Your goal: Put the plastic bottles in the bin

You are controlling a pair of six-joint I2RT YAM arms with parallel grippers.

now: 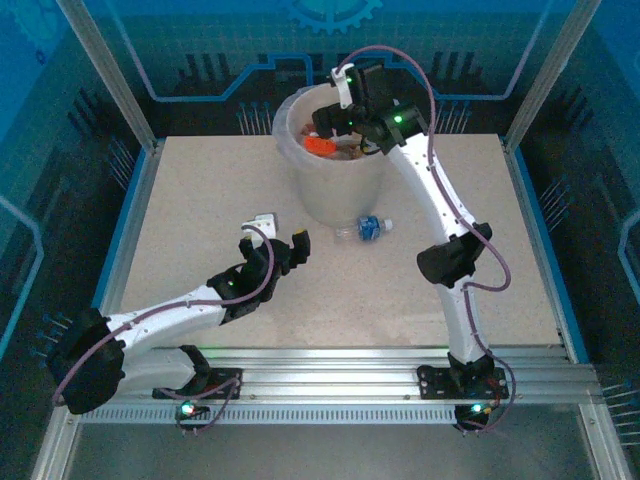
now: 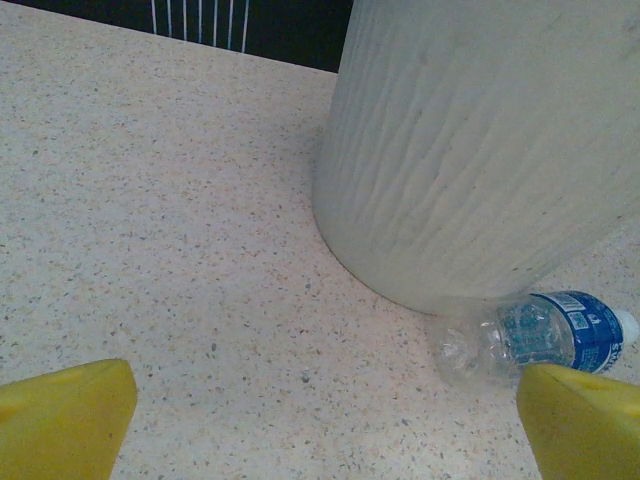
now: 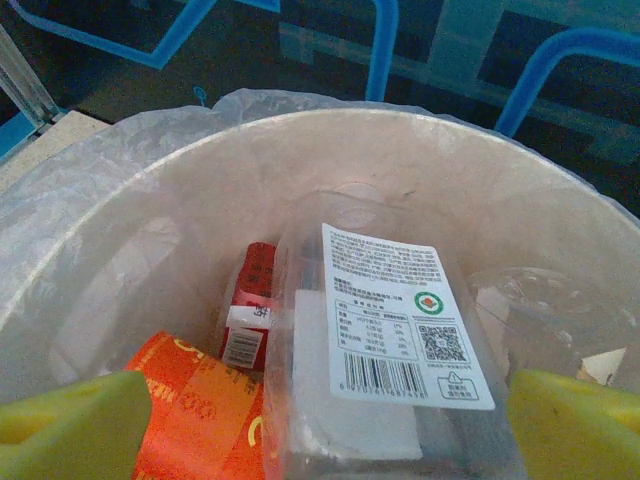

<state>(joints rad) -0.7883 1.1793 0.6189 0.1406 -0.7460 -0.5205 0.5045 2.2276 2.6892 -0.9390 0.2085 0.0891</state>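
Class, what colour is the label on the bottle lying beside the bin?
Blue, on the bottle; clearest in the left wrist view.

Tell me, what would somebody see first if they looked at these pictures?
First comes the big pale bin at the far middle of the table, with the right gripper open just above its mouth. Inside lies rubbish, among it a white-labelled clear plastic container beside an orange wrapper. One blue-labelled bottle lies on the table at the bin's foot, near the open left gripper.
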